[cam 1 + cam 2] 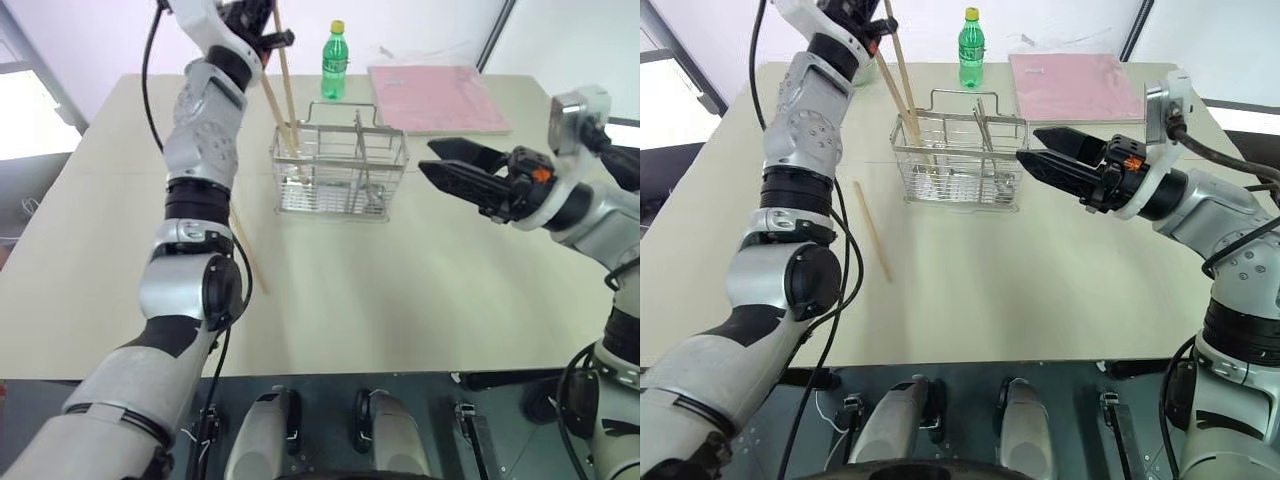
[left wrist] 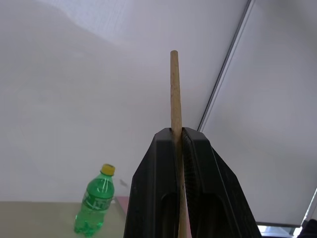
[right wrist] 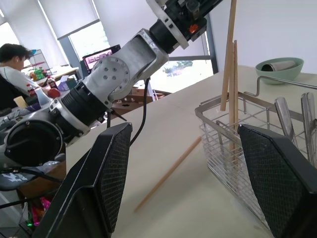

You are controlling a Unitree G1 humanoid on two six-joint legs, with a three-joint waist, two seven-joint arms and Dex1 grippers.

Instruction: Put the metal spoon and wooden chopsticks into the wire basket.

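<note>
The wire basket [image 1: 340, 172] stands mid-table. My left gripper [image 1: 262, 30] is raised over the basket's left end, shut on a wooden chopstick [image 2: 174, 89] that hangs nearly upright with its lower end inside the left compartment [image 1: 292, 135]. A second chopstick [image 1: 272, 105] leans in that same compartment. A third chopstick [image 1: 872, 232] lies flat on the table left of the basket. A shiny metal handle [image 1: 983, 120], apparently the spoon, leans in the middle compartment. My right gripper [image 1: 427, 158] hovers just right of the basket, open and empty.
Behind the basket stand a green bottle [image 1: 336, 48] and a pink folder [image 1: 435, 97]. A green bowl [image 3: 280, 64] sits beyond the basket in the right wrist view. A person [image 3: 15, 54] sits at a desk away from the table.
</note>
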